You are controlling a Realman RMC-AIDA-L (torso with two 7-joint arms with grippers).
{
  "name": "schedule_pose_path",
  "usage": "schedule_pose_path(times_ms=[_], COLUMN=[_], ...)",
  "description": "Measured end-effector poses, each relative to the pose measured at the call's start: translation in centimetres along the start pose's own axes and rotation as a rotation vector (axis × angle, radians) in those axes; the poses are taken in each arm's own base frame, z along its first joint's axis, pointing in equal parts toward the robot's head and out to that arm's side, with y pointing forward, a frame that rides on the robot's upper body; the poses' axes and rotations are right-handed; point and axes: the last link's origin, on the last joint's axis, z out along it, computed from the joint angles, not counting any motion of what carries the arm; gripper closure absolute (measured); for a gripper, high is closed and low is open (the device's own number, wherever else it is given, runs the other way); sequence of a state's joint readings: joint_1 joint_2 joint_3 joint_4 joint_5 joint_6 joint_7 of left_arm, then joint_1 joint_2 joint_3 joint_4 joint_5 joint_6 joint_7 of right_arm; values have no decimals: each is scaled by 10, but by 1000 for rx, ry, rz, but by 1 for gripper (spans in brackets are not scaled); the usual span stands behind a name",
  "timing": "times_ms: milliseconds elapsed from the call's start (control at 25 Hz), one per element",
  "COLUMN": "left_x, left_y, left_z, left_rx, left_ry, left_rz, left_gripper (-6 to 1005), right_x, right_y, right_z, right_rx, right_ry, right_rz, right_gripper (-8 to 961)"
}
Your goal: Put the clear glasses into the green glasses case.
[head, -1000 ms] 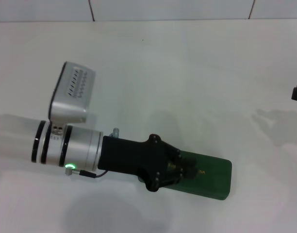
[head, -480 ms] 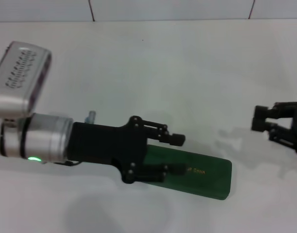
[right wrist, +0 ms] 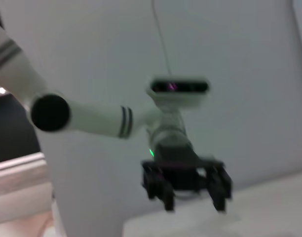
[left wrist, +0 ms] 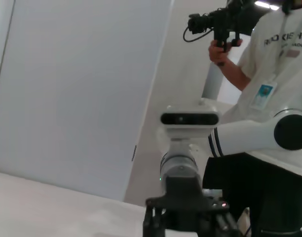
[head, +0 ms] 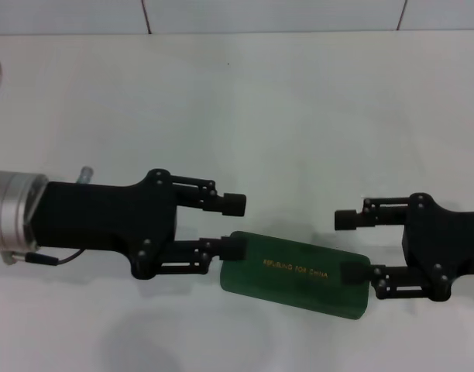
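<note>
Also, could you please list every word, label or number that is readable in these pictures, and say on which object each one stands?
Gold lettering on the lid of the green glasses case, lying between the left gripper and the right gripper: "REFUELING FOR CHINA".
"ROCKE...", cut off, on the person's white shirt.
Badge on that shirt: too small to read.

The left gripper (head: 235, 226) and the right gripper (head: 347, 246) point at each other, fingertips well apart. Both have their fingers partly open, wrists held level.
</note>
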State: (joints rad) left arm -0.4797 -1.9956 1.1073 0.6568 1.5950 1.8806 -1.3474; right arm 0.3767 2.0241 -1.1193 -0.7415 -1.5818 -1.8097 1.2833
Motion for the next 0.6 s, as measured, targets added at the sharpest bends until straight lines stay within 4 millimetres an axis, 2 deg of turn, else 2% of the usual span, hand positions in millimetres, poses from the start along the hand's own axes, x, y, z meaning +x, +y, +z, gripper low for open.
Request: schedule_pose_path(times_ms=[160,440,600], left_x=[-5,-6,-4], left_y=[4,2,1], left_z=[-1,1,6], left_rx=[-5,-8,-18], left_ry=[5,-5,0], left_rz=[-26,-39,-39], left_gripper=[453,400,369], right_x=[-9,-8,-7], right_y=[6,7,7], right_z=[0,-1,0], right_rx=[-43,-46,-42], right_ry=[-60,-73,-68], right_rz=[-52,-51,-46], right_gripper=[369,113,113])
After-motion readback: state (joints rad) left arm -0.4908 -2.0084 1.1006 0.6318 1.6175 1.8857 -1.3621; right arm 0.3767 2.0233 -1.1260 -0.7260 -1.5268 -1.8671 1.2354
